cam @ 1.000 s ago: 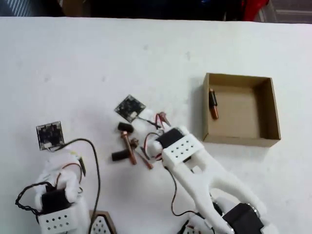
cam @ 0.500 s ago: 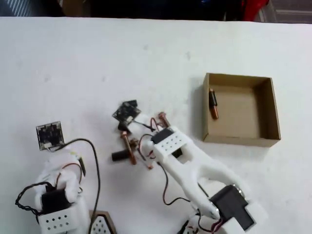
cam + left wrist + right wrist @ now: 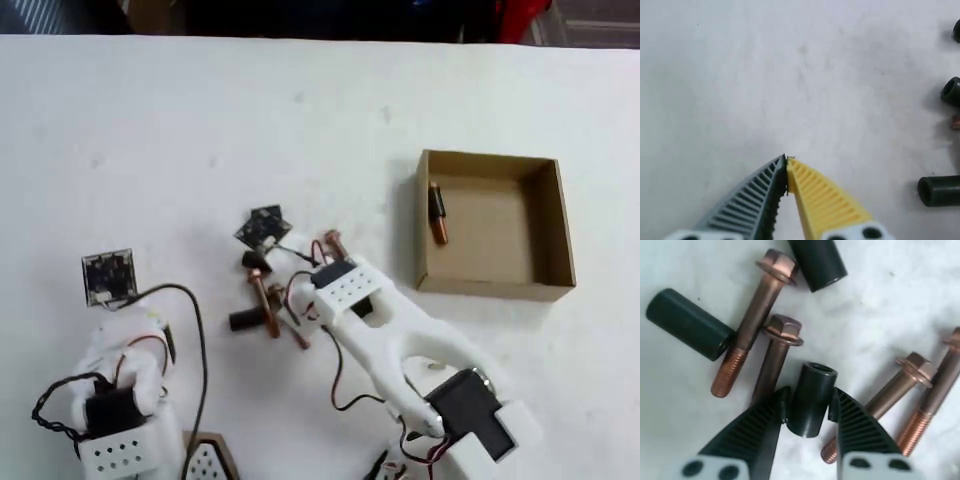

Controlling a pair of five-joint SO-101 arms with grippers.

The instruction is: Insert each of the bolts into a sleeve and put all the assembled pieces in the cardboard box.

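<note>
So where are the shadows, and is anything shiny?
Right wrist view: the bolts gleam with pale streaks along their shafts, and soft shadows hug them and the sleeve between the fingers. High view: the cardboard box looks darker along its inner walls. Left wrist view: no glare, just a faint greyer patch on the table past the closed fingers.
</note>
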